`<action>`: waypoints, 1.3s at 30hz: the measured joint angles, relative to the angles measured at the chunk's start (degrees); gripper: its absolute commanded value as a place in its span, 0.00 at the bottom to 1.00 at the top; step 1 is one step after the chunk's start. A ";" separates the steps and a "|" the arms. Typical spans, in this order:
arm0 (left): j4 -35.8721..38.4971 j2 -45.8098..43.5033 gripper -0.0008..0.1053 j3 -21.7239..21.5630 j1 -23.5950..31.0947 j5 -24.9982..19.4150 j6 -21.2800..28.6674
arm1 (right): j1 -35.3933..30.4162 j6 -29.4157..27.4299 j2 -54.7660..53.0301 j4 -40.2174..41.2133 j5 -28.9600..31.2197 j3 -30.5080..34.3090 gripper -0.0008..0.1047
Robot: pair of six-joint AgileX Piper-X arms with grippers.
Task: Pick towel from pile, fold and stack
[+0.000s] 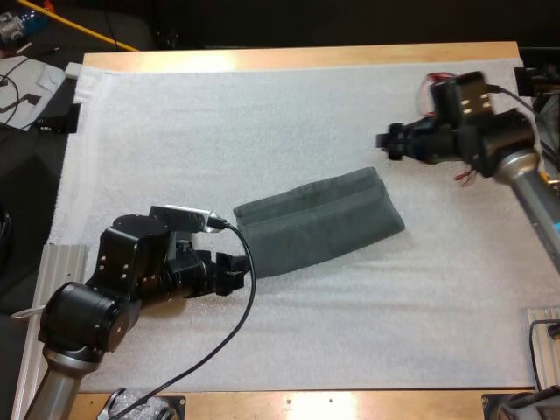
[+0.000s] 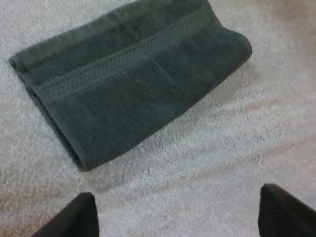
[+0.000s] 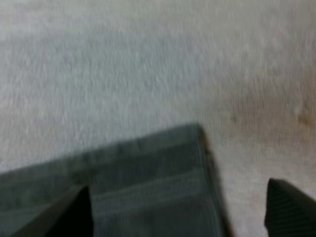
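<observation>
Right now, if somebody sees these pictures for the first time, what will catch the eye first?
The dark grey-green towel, folded into a long band, lies slanted in the middle of the white mat. The left gripper stands open just short of the towel's near left end. The right gripper is open too, beyond the towel's far right corner.

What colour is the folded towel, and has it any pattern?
The towel is dark grey-green with woven bands; the left wrist view shows it best.

One towel (image 1: pixel 317 225) (folded), one mat (image 1: pixel 262 114).
</observation>
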 measured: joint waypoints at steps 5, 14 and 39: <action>0.00 -0.51 0.62 0.00 0.00 0.25 -2.88 | -7.29 -2.86 0.02 3.80 -8.41 0.00 0.67; 0.31 -0.79 0.63 0.00 0.00 0.71 -5.19 | -12.71 -6.66 2.87 4.87 -17.62 0.94 0.66; 0.53 -0.79 0.62 0.00 0.00 0.23 -6.46 | -11.64 -9.24 12.37 -2.91 -29.75 15.90 0.66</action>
